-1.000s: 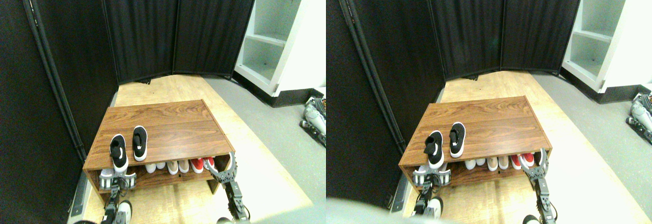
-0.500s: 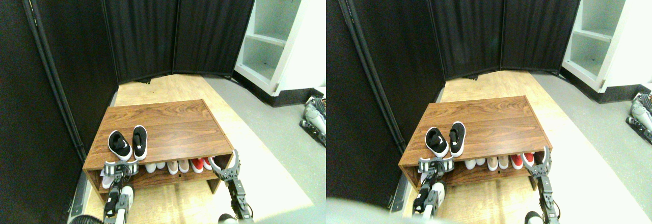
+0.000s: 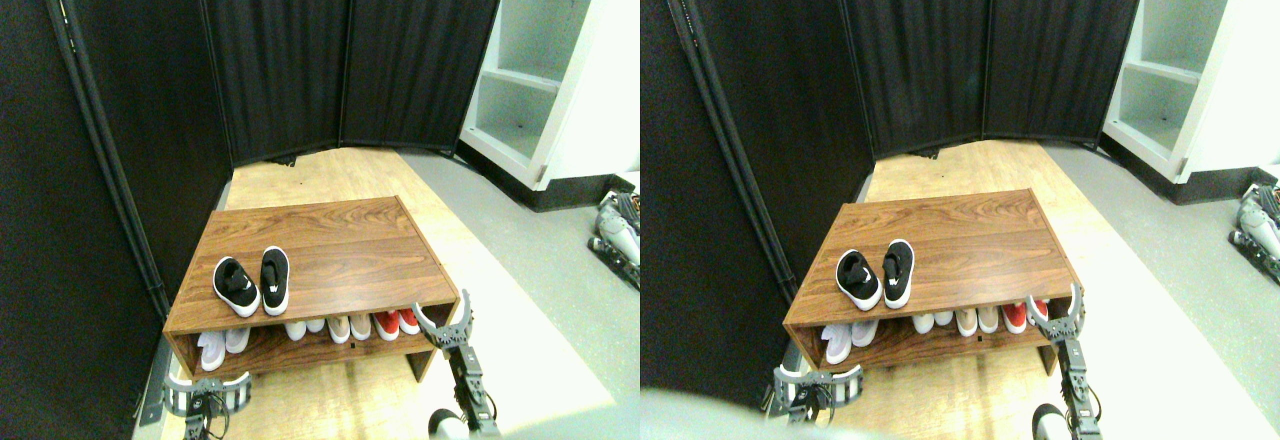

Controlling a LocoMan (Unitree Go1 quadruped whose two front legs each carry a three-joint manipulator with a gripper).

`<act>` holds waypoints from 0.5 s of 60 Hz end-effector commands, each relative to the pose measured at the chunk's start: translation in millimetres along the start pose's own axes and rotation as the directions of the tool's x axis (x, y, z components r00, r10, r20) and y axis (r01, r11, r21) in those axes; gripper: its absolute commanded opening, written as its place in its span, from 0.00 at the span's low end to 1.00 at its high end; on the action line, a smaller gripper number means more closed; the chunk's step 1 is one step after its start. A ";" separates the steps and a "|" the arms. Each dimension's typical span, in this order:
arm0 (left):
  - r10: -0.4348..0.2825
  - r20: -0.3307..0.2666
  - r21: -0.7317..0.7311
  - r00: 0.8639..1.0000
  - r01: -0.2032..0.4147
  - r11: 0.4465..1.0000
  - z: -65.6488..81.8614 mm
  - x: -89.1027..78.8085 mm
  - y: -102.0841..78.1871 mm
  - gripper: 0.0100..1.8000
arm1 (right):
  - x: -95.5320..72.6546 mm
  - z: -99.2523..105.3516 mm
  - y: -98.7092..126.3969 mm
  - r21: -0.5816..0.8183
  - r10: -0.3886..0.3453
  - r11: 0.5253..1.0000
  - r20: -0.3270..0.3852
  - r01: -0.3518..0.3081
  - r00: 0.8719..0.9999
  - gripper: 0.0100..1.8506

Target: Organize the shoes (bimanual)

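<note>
The two black shoes with white soles lie side by side on the front left of the wooden bench top. The left shoe is angled slightly, and the right shoe points straight back. My left gripper hangs open low in front of the bench's left end, well below the shoes and holding nothing. My right gripper stands open at the bench's front right corner, its jaws spread in a V and empty.
Under the bench top, a shelf holds white shoes, beige shoes and red shoes. Black folding screens close off the back and left. A white shelving unit stands at the back right, with grey gear on the floor beside it.
The left gripper has let go of the left black shoe and dropped below the bench front. That shoe now rests flat on the top beside the other. The right gripper has hardly moved.
</note>
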 end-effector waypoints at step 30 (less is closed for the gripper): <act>-0.192 0.115 0.298 0.975 0.151 0.943 74.6 40.4 -40.0 0.00 | 0.9 -2.1 3.5 0.024 0.036 0.999 -0.003 -0.036 0.999 0.37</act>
